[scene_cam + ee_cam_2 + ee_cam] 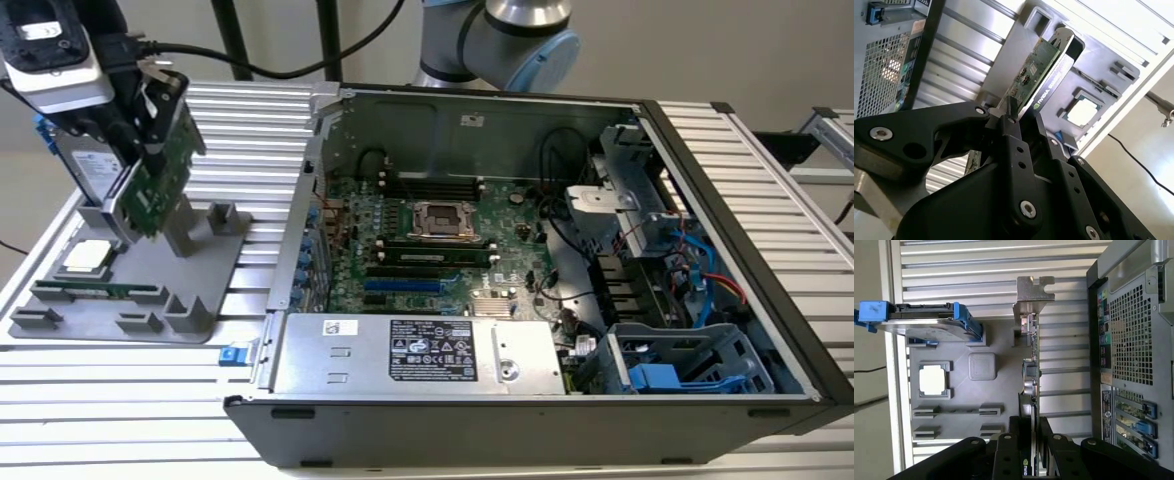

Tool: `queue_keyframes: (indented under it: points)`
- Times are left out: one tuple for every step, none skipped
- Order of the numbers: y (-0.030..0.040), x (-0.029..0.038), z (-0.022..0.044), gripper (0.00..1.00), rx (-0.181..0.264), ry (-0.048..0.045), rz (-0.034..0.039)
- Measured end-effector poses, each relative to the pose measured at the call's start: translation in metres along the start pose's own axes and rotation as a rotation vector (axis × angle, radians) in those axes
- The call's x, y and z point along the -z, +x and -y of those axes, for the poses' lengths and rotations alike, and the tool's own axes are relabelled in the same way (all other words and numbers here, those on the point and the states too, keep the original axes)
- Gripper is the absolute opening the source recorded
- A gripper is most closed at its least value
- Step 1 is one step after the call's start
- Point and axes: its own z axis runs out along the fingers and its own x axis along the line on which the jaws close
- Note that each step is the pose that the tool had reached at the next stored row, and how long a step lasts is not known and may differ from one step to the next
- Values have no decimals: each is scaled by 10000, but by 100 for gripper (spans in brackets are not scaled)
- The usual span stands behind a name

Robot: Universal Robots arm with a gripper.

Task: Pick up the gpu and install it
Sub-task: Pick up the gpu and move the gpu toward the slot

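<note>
Gripper [1030, 437] is clamped shut on the gpu [1029, 355], gripped by its edge | grey fixture tray [214, 265] is seen beneath gripper | open computer case [441, 125] is set apart, beside it

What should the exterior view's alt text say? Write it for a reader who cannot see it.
The claw grips the gpu over a grey parts holder at the exterior view's left. At its right an open computer case lies on the slatted table, its motherboard exposed.
</note>
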Motion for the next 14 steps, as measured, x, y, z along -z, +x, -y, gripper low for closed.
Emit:
queue_keyframes:
  points:
    - [0, 6, 0, 0, 0, 0, 0]
    - [0, 12, -1, 0, 0, -1, 0]
    - [0, 19, -1, 0, 0, 0, 0]
    - [-1, 27, -2, 0, 0, 0, 0]
    - [-1, 36, -2, 0, 0, 1, -1]
    - [-1, 45, -2, 0, 0, -1, 0]
    - [-1, 55, -3, 0, 0, -1, 0]
    - [-1, 64, -3, 0, 0, -1, 0]
    - [-1, 72, -3, 0, 0, 0, 0]
    - [-1, 79, -4, 0, 0, -1, 0]
    - [-1, 88, -4, 0, 0, 0, 0]
    - [-1, 96, -5, 0, 0, 0, -1]
    - [-1, 104, -5, 0, -1, 0, 0]
    - [-1, 112, -5, 0, 0, -1, 1]
